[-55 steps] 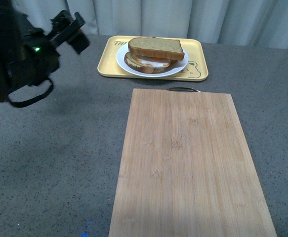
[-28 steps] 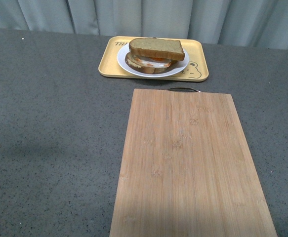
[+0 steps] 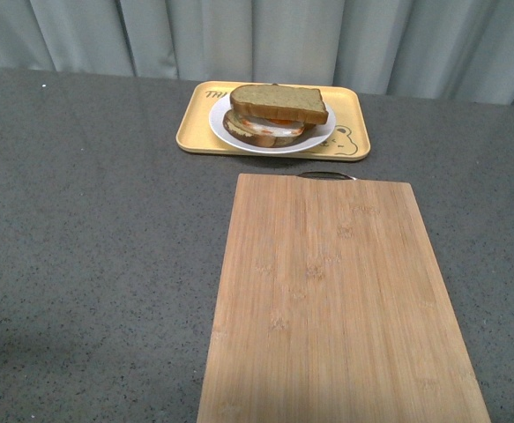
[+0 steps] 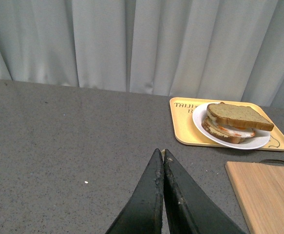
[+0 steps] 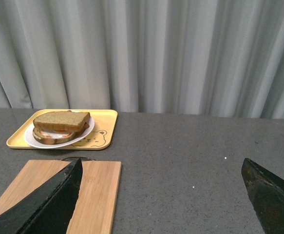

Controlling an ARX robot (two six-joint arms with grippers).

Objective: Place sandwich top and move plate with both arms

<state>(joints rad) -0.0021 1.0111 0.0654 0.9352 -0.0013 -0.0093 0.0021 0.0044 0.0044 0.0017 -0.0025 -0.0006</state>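
Brown wholegrain sandwich top (image 3: 279,102) already sat on the egg-topped slice, on the round glossy white plate (image 3: 320,139) in the yellow rectangular tray (image 3: 195,128) at the far centre. Both arms stood well back on the near side. Left gripper (image 4: 162,161) fingers were pressed together; right gripper (image 5: 162,171) fingers were spread wide. Neither arm seemed clearly nearer.
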